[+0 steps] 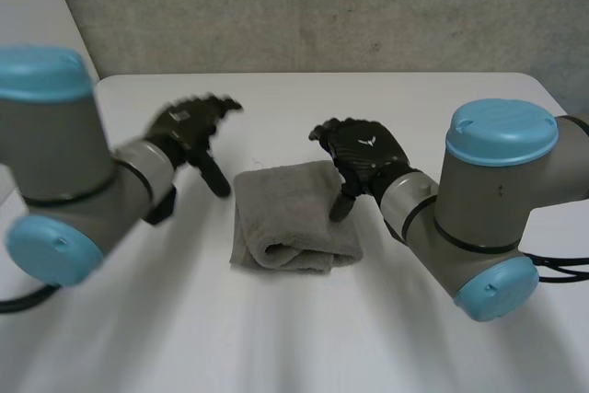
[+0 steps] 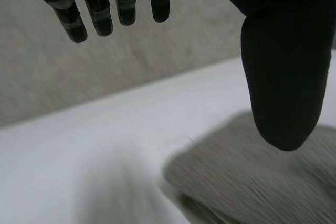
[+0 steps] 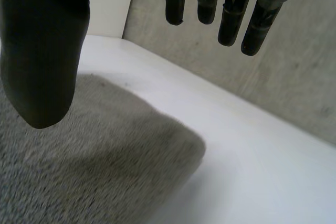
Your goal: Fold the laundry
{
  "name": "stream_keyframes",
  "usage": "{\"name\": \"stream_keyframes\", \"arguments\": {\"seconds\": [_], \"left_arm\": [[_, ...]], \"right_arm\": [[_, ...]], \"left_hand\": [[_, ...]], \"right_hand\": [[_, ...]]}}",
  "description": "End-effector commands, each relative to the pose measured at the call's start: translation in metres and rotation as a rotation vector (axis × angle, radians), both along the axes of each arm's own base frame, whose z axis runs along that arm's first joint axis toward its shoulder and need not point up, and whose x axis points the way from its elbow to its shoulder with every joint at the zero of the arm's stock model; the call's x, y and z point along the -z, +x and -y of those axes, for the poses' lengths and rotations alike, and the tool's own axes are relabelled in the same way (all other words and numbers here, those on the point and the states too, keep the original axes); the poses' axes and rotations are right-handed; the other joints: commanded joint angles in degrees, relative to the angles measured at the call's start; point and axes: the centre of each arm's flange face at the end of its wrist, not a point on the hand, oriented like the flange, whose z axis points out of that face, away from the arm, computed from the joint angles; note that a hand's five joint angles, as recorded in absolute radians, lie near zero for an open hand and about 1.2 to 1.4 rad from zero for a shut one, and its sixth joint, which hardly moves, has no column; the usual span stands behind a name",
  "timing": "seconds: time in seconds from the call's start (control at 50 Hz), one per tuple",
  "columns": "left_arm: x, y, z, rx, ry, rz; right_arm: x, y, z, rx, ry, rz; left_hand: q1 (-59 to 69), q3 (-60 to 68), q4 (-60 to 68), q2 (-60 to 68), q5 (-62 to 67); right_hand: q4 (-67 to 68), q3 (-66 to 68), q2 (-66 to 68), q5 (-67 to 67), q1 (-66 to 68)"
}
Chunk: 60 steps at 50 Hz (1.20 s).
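Fingers (image 2: 97,14) of left hand (image 1: 184,131), right hand (image 1: 363,149) straight, empty; folded towel (image 1: 290,218) between them.

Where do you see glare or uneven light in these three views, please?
Head view: no glare on the white table; the folded grey towel is darkest under its front fold. Left wrist view: left hand reads as near-black. Right wrist view: right hand likewise.
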Motion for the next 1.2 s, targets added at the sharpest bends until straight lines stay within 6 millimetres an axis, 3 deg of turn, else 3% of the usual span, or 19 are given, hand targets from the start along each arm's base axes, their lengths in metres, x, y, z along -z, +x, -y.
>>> {"name": "stream_keyframes", "arguments": {"seconds": [0.02, 0.16, 0.24, 0.3, 0.34, 0.36, 0.38, 0.4, 0.42, 0.44, 0.46, 0.48, 0.5, 0.52, 0.56, 0.6, 0.66, 1.06, 1.2], "left_arm": [[0.059, -0.019, -0.023, 0.060, 0.152, 0.069], [0.091, -0.021, -0.026, 0.061, 0.224, 0.101], [0.087, -0.021, -0.025, 0.060, 0.210, 0.093], [0.079, -0.022, -0.024, 0.059, 0.191, 0.083], [0.048, -0.021, -0.021, 0.049, 0.114, 0.045], [0.048, -0.021, -0.021, 0.049, 0.113, 0.044], [0.030, -0.020, -0.021, 0.042, 0.068, 0.022], [0.009, -0.018, -0.019, 0.028, 0.016, -0.004], [0.009, -0.018, -0.019, 0.028, 0.015, -0.004], [-0.015, -0.014, -0.017, 0.012, -0.043, -0.034], [-0.041, -0.011, -0.018, 0.000, -0.105, -0.068], [-0.041, -0.011, -0.018, 0.000, -0.106, -0.068], [-0.066, -0.005, -0.018, -0.021, -0.168, -0.100], [-0.066, -0.005, -0.018, -0.021, -0.168, -0.101], [-0.105, 0.011, -0.022, -0.074, -0.254, -0.142], [-0.119, 0.020, -0.024, -0.103, -0.280, -0.150], [-0.138, 0.034, -0.030, -0.141, -0.306, -0.156], [-0.150, 0.044, -0.042, -0.149, -0.247, -0.113], [-0.149, 0.043, -0.042, -0.138, -0.245, -0.110]], "right_arm": [[0.034, -0.001, 0.007, -0.048, 0.115, 0.001], [0.059, 0.000, 0.009, -0.057, 0.156, -0.040], [0.054, 0.000, 0.009, -0.058, 0.142, -0.041], [0.035, -0.001, 0.009, -0.057, 0.105, -0.039], [0.002, -0.006, 0.009, -0.045, 0.040, -0.014], [0.001, -0.006, 0.009, -0.045, 0.040, -0.014], [-0.017, -0.010, 0.011, -0.029, 0.000, 0.007], [-0.017, -0.010, 0.011, -0.029, 0.000, 0.007], [-0.037, -0.017, 0.013, 0.000, -0.041, 0.033], [-0.058, -0.025, 0.015, 0.037, -0.087, 0.059], [-0.058, -0.025, 0.015, 0.037, -0.088, 0.059], [-0.078, -0.034, 0.016, 0.084, -0.133, 0.081], [-0.097, -0.043, 0.017, 0.139, -0.179, 0.102], [-0.097, -0.043, 0.017, 0.139, -0.180, 0.102], [-0.114, -0.053, 0.017, 0.194, -0.223, 0.120], [-0.139, -0.070, 0.017, 0.295, -0.274, 0.141], [-0.151, -0.084, 0.018, 0.357, -0.262, 0.125], [-0.160, -0.096, 0.019, 0.391, -0.210, 0.088], [-0.153, -0.077, 0.015, 0.230, -0.255, 0.099]], "left_hand": [[0.1, 0.5, 0.5, 0.5, -1.8], [0.1, 0.5, 0.5, 0.5, -1.8], [0.1, 0.5, 0.5, 0.5, -1.8], [0.1, 0.5, 0.5, 0.5, -1.8], [0.1, 0.5, 0.5, 0.5, -1.8], [0.1, 0.5, 0.5, 0.5, -1.8], [0.1, 0.5, 0.5, 0.5, -1.8], [0.1, 0.5, 0.5, 0.5, -1.8], [0.1, 0.5, 0.5, 0.5, -1.8], [0.1, 0.5, 0.5, 0.5, -1.8], [0.1, 0.5, 0.5, 0.5, -1.8], [0.1, 0.5, 0.5, 0.5, -1.8], [0.1, 0.5, 0.5, 0.5, -1.8], [0.1, 0.5, 0.5, 0.5, -1.8], [0.1, 0.5, 0.5, 0.5, -1.8], [0.1, 0.5, 0.5, 0.5, -1.8], [0.1, 0.5, 0.5, 0.5, -1.8], [0.1, 0.5, 0.5, 0.5, -1.8], [0.1, 0.5, 0.5, 0.5, -1.8]], "right_hand": [[-4.9, -3.9, -4.3, -3.8, -3.5], [-4.9, -3.9, -4.3, -3.8, -3.5], [-4.9, -3.9, -4.3, -3.8, -3.5], [-4.9, -3.9, -4.3, -3.8, -3.5], [-4.9, -3.9, -4.3, -3.8, -3.5], [-4.9, -3.9, -4.3, -3.8, -3.5], [-4.9, -3.9, -4.3, -3.8, -3.5], [-4.9, -3.9, -4.3, -3.8, -3.5], [-4.9, -3.9, -4.3, -3.8, -3.5], [-4.9, -3.9, -4.3, -3.8, -3.5], [-4.9, -3.9, -4.3, -3.8, -3.5], [-4.9, -3.9, -4.3, -3.8, -3.5], [-4.9, -3.9, -4.3, -3.8, -3.5], [-4.9, -3.9, -4.3, -3.8, -3.5], [-4.9, -3.9, -4.3, -3.8, -3.5], [-4.9, -3.9, -4.3, -3.8, -3.5], [-4.9, -3.9, -4.3, -3.8, -3.5], [-4.9, -3.9, -4.3, -3.8, -3.5], [-4.9, -3.9, -4.3, -3.8, -3.5]]}}
